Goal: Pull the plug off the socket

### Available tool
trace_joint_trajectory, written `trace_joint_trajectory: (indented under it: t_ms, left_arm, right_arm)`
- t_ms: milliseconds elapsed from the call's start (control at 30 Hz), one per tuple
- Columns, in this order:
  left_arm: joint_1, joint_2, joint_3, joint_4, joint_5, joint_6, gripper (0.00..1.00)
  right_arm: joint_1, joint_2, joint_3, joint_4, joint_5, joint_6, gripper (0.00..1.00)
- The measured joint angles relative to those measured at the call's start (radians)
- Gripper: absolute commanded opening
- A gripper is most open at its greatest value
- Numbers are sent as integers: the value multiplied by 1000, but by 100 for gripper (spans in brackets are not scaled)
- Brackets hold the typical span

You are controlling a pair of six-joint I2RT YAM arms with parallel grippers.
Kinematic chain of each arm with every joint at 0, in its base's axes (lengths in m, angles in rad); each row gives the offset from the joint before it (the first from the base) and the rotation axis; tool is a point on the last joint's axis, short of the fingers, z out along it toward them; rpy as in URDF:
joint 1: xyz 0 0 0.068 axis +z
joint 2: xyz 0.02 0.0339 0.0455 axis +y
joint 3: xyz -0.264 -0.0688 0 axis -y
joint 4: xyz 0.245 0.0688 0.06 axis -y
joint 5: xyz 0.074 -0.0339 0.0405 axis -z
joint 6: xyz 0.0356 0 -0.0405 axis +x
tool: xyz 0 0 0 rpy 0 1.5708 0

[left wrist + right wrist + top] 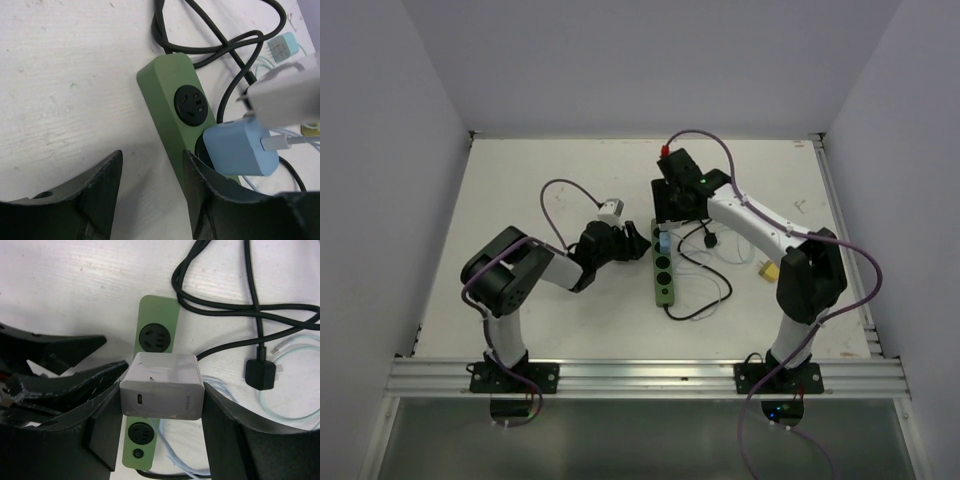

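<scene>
The green power strip [663, 268] lies lengthwise mid-table; it also shows in the left wrist view [167, 85] and the right wrist view [157, 315]. My right gripper [162, 396] is shut on a white charger plug [162, 385] and holds it just above the strip, its prongs showing free in the left wrist view [280, 95]. A blue plug [240, 147] sits in an outlet of the strip. My left gripper [152, 172] is open at the strip's left side, with both fingers just above the table.
A black cord [225, 300] loops beyond the strip and ends in a black plug [260, 375]. A pale blue cable [292, 390] lies to the right. A small teal adapter [282, 47] and a yellow object [767, 270] lie further right.
</scene>
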Motion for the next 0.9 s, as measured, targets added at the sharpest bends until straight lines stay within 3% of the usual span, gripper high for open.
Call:
trace_joint_trajectory:
  t_ms: [233,467,600,900]
  left_arm:
    - [6,-162,-39,-171,40,20,69]
    - [6,-534,-43,-344,-17,115,75]
    - [13,-768,-47,-510,-143,160,75]
    - [19,-1249,-107,-863,-438,175,77]
  right_arm:
    - [-79,-55,0,16,-63,0,10]
    - [-76,-27,68,42,-137,3,11]
    - [-59,72,188,60,-154,6,13]
    - [35,455,524,158,-149,33,16]
